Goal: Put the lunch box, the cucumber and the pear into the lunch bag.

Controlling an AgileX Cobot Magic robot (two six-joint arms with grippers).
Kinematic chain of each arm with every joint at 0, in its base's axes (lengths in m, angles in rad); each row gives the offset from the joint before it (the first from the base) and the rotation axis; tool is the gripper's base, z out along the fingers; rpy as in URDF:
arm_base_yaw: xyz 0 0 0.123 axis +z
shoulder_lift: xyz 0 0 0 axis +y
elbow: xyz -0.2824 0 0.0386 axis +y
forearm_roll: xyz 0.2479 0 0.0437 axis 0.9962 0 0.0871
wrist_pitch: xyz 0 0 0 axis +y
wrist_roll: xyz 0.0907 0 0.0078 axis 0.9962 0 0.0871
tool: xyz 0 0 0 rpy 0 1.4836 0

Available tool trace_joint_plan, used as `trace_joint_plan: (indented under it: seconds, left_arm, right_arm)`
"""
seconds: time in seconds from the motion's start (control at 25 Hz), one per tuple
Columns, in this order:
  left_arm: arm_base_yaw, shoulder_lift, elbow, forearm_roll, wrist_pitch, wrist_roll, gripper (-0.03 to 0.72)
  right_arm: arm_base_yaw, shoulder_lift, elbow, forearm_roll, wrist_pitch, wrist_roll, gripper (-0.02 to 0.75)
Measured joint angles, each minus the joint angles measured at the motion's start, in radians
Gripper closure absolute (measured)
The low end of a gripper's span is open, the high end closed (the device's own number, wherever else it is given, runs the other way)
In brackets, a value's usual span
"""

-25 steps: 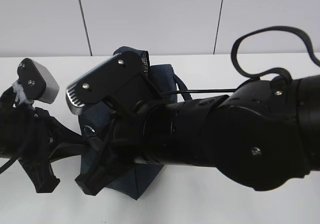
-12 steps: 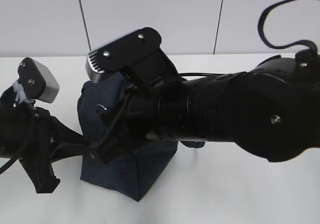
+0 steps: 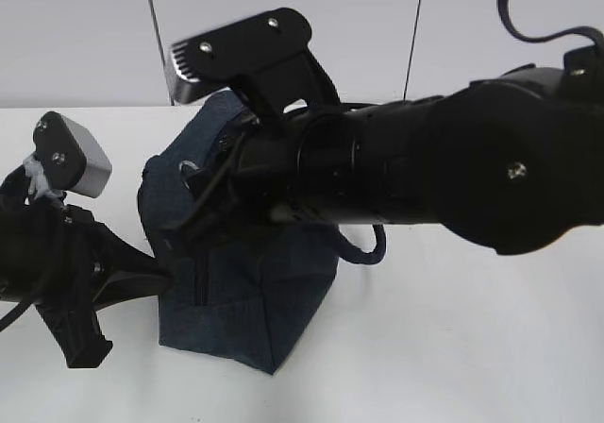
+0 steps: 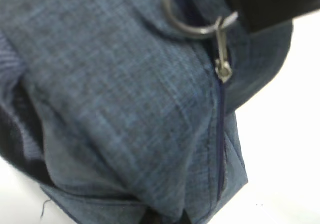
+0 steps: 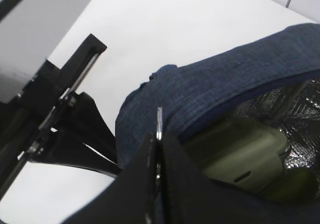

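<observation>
White table point(image 3: 472, 347) meets a pale panelled wall at twelve o'clock. At nine o'clock, the left hand point(image 3: 156, 286) is closed at the lunch bag point(image 3: 245, 300). The right hand point(image 5: 156, 156) pinches the bag's zipper ring point(image 4: 187, 21); the lunch box point(image 5: 245, 159) lies inside.
</observation>
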Motion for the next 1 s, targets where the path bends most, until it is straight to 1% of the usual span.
trace_joint_plan:
  seconds: [0.2,0.4,0.68,0.76,0.92,0.96,1.0]
  left_arm:
    - [0.000,0.000,0.000,0.000,-0.001,0.000,0.687]
    - [0.000,0.000,0.000,-0.002,0.004,0.000,0.687]
    - [0.000,0.000,0.000,-0.002,0.019,0.000,0.681]
    - [0.000,0.000,0.000,-0.005,0.023,0.000,0.643]
    - [0.000,0.000,0.000,-0.020,0.033,0.000,0.456]
    - [0.000,0.000,0.000,-0.026,0.034,0.000,0.414]
    - [0.000,0.000,0.000,-0.033,0.035,0.000,0.390]
  right_arm:
    - [-0.013,0.000,-0.018,0.000,0.012,0.000,0.738]
    - [-0.049,0.000,-0.026,0.010,0.020,0.000,0.738]
    - [-0.057,0.000,-0.028,0.016,0.032,0.000,0.738]
    - [-0.057,0.000,-0.029,0.016,0.039,0.000,0.738]
    - [-0.057,0.000,-0.032,0.019,0.046,0.000,0.738]
    - [-0.057,0.000,-0.032,0.020,0.053,0.000,0.738]
    - [-0.057,0.000,-0.032,0.020,0.056,0.000,0.738]
